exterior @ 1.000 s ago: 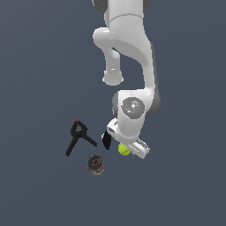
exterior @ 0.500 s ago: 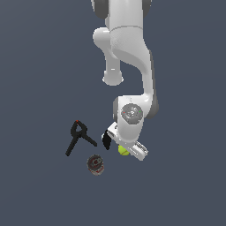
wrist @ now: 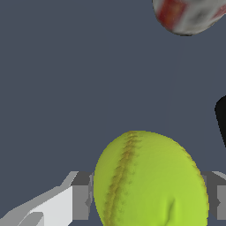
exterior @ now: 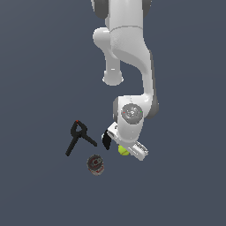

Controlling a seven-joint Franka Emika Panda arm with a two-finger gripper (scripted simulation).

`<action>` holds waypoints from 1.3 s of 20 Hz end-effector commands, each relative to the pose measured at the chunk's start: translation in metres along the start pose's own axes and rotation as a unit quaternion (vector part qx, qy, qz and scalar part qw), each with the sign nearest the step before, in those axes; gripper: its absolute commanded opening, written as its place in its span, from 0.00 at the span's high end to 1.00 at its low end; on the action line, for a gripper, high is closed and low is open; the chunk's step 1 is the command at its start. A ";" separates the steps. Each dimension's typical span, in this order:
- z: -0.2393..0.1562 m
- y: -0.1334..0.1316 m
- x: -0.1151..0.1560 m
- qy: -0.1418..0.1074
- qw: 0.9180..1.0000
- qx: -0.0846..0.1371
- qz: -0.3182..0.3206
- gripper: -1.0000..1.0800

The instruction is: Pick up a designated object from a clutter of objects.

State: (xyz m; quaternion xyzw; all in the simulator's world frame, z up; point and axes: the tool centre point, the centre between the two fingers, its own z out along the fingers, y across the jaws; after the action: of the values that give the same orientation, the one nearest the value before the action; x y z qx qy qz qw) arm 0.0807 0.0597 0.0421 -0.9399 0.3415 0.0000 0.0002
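Yellow-green ball (wrist: 150, 181) with stitched yellow-brown seam sits between the tool (wrist: 148, 196) fingers, right of the can (exterior: 95, 163); actual grip can't tell.

Arm low over tennis ball (exterior: 123, 151); can (exterior: 95, 163) at its 8 o'clock, spring clamp (exterior: 78, 137) at 9.

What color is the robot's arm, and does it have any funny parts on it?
The arm is smooth, shiny white, made of fat rounded tubes with dark grey bands at the joints. Near the wrist sits a round grey disc like a button. The tool is white too, with square grey fingers. No cables or writing show.
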 end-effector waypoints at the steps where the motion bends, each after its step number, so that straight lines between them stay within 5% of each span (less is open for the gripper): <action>1: -0.001 0.000 0.000 0.000 1.000 0.000 0.000 1.00; 12: -0.054 -0.011 -0.009 0.000 1.000 0.000 0.000 1.00; 26: -0.205 -0.042 -0.033 0.000 1.000 0.000 0.000 1.00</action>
State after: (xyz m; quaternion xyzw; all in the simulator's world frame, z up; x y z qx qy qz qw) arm 0.0818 0.1084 0.2291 -0.9398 0.3418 0.0001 -0.0004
